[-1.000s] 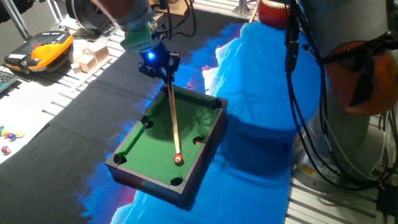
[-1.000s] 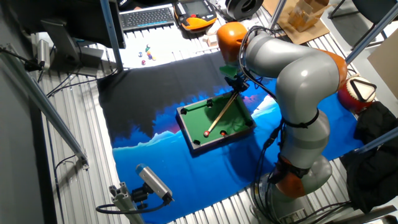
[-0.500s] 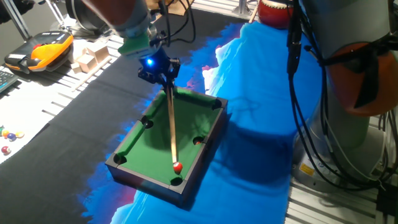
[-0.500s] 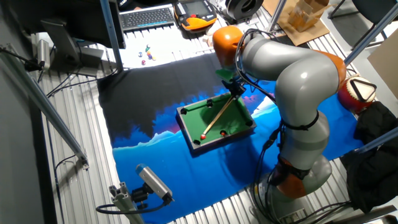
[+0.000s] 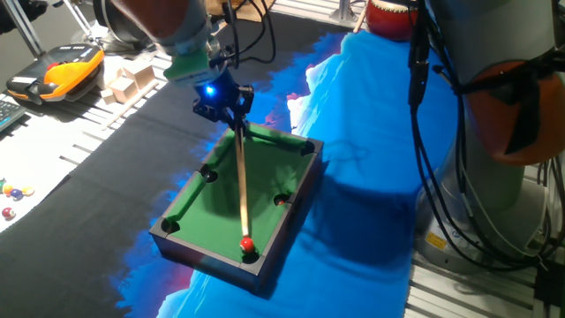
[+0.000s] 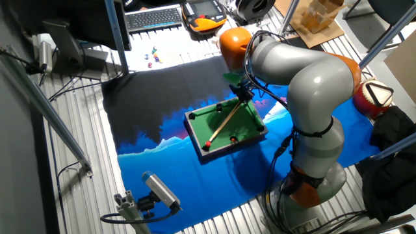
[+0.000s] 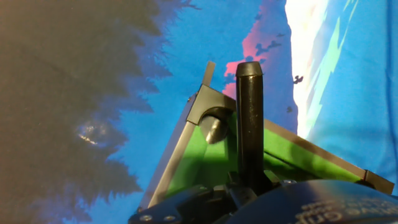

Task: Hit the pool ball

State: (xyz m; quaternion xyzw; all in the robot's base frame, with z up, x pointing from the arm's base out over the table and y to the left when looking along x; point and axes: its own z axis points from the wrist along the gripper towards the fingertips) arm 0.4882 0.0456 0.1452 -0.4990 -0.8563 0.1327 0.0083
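The miniature green pool table [image 5: 212,199] sits on the blue cloth; it also shows in the other fixed view [image 6: 242,116]. My gripper [image 5: 229,108] hovers over the table's far end, shut on a thin wooden cue stick [image 5: 241,177] that slants down across the felt. The cue's tip touches the tiny red pool ball [image 5: 247,245], which lies right beside the near corner pocket [image 5: 251,258]. In the other fixed view the ball [image 6: 207,143] is at the table's near-left corner. The hand view shows the cue's black butt [image 7: 249,118] over a corner pocket [image 7: 212,127].
A loose cluster of small multicoloured balls [image 5: 12,191] lies far left on the white sheet. An orange-black device [image 5: 64,69] and wooden blocks [image 5: 128,79] stand at the back left. A side pocket [image 5: 281,200] shows something orange-red. Cables [image 5: 424,132] hang beside the robot base at right.
The cue has swung and pushed the red ball along the felt a little closer to the near corner pocket. The gripper has shifted slightly to the front.
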